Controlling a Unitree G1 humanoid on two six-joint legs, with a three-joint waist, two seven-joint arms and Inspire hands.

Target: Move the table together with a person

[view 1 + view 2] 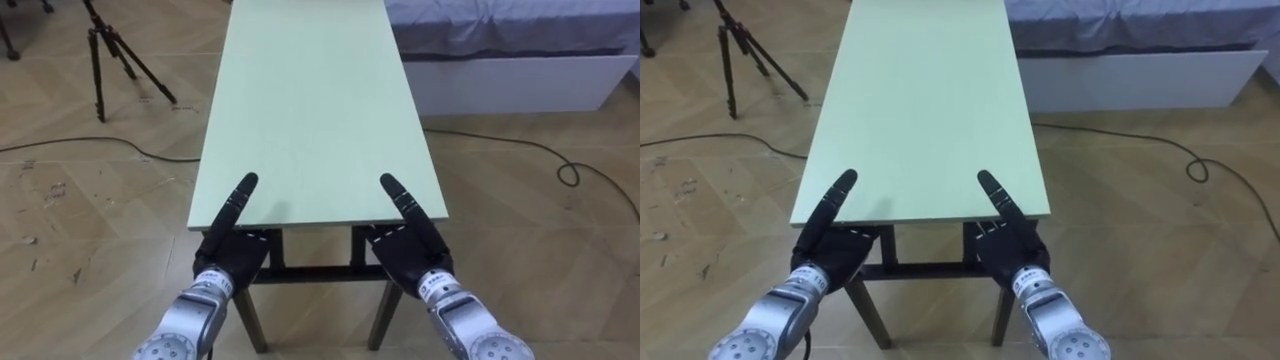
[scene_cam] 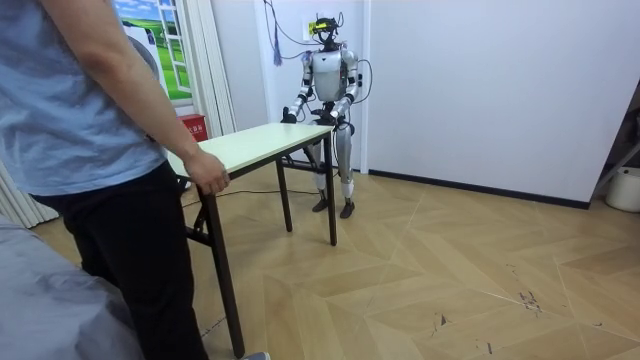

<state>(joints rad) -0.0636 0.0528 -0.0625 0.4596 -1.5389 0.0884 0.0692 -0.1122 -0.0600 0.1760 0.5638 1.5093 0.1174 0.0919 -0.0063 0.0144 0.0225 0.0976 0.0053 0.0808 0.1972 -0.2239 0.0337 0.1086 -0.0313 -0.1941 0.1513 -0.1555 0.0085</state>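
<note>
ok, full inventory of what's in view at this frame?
table: one, pale green top on dark legs, between the robot and the person
tripod: one, black, on the floor left of the table's far part
bed: one, white base with a grey-blue cover, right of the table's far end
box: one, red, by the wall behind the table in the room view
container: one, white, on the floor at the room view's right edge
person: one, blue shirt and black trousers, at the table's end opposite the robot
person's hand: one, gripping that end's edge
left hand: one, black, at the near edge's left corner
right hand: one, black, at the near edge's right corner
</note>
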